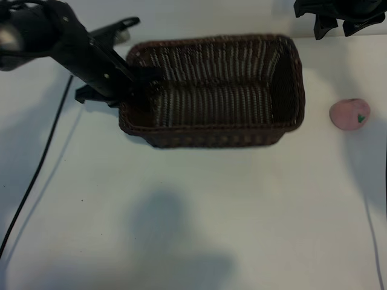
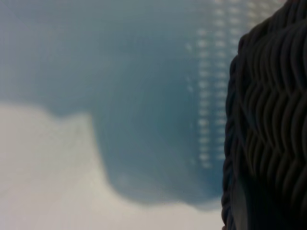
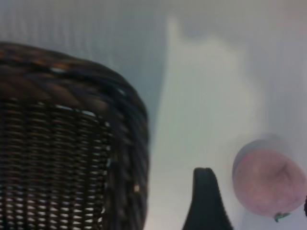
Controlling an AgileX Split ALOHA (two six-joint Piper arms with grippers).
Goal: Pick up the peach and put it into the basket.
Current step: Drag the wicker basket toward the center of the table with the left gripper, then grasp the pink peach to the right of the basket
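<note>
The pink peach lies on the white table to the right of the dark brown wicker basket. My right gripper hangs open at the far right edge of the table, beyond the peach and apart from it. In the right wrist view the peach shows past one dark fingertip, with the basket's corner on the other side. My left gripper is at the basket's left end wall and is shut on it. The left wrist view shows that woven wall up close.
A black cable runs down the table's left side. A cable's thin grey shadow lies near the right edge. White tabletop stretches in front of the basket, with soft shadows on it.
</note>
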